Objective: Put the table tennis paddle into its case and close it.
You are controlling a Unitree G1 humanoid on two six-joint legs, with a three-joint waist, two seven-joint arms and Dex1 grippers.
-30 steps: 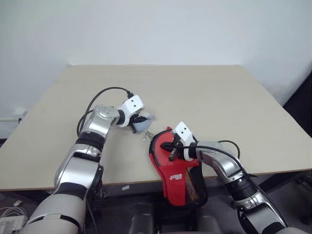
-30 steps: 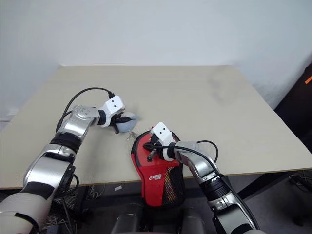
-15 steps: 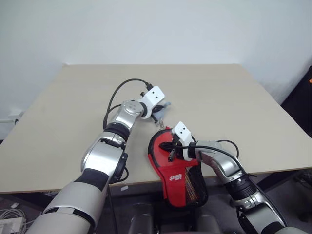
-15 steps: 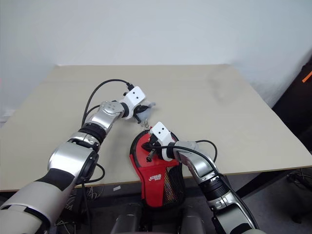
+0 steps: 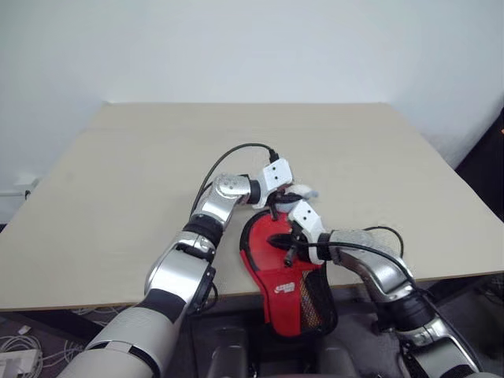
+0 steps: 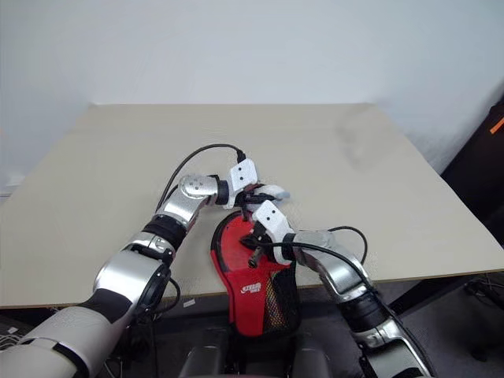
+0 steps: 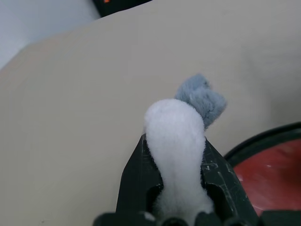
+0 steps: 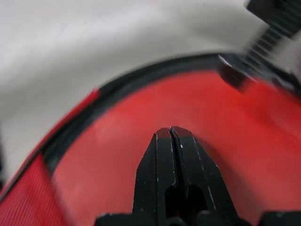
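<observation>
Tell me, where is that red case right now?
The red case lies at the near edge of the table, its narrow end hanging over it. The right gripper is over it and the left gripper is just beyond its round end.

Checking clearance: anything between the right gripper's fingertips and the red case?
Nothing. In the right wrist view the right gripper, shut and empty, hangs just above the case.

Lab-like room: bare table (image 5: pixel 118 181), white wall (image 5: pixel 236 47)

Red case (image 5: pixel 276 264) with black trim, white logo, black mesh; white-and-grey fluffy tuft (image 7: pixel 181 127); beige table (image 5: pixel 118 181); black fingers (image 8: pixel 157 174).
</observation>
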